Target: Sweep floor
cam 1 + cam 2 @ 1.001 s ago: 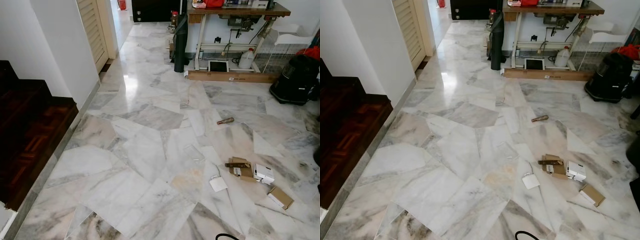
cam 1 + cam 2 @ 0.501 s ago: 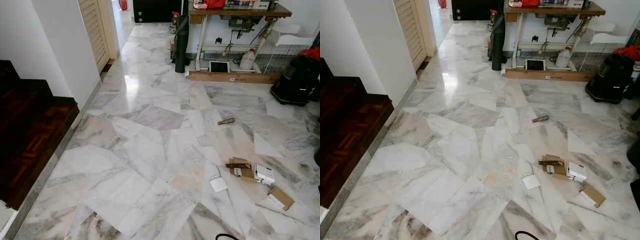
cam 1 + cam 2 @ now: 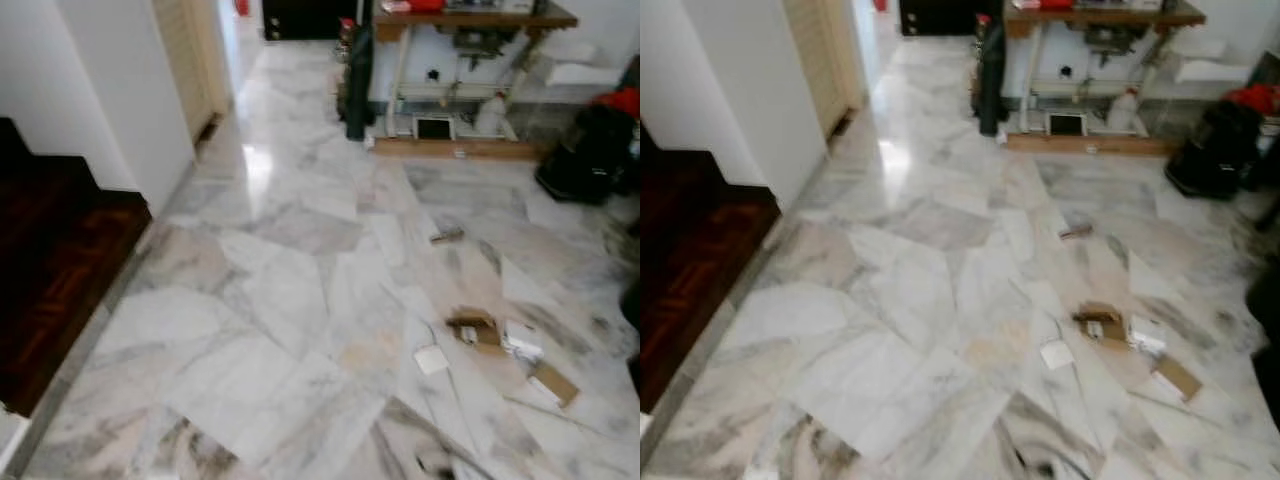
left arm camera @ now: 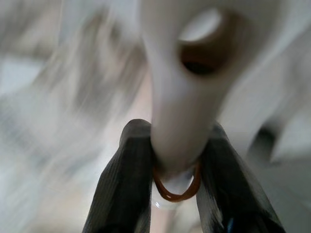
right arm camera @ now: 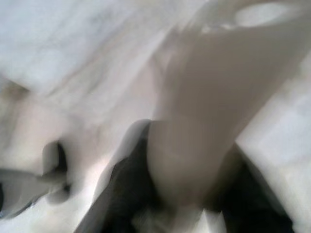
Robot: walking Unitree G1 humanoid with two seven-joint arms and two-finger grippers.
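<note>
Litter lies on the marble floor point(image 3: 280, 300) ahead on the right: torn brown cardboard point(image 3: 477, 330), a small white box point(image 3: 522, 340), a flat brown piece point(image 3: 553, 383), a white paper scrap point(image 3: 432, 359) and a small brown stick-like thing point(image 3: 447, 236) farther off. In the left wrist view my left gripper point(image 4: 175, 141) is shut on a white handle point(image 4: 194, 73) with a hanging hole and an orange band at its base. In the right wrist view my right gripper point(image 5: 187, 160) is shut on a pale, blurred handle point(image 5: 218, 97).
A dark wooden staircase point(image 3: 50, 260) and a white wall corner point(image 3: 110, 80) stand on the left. At the back are a workbench point(image 3: 460, 18), a long cardboard box point(image 3: 455, 148), a white jug point(image 3: 490, 115) and a dark upright roll point(image 3: 358, 70). A black vacuum cleaner sits far right.
The whole picture has shifted a little and turned blurred, so the camera has moved. The litter lies where it did.
</note>
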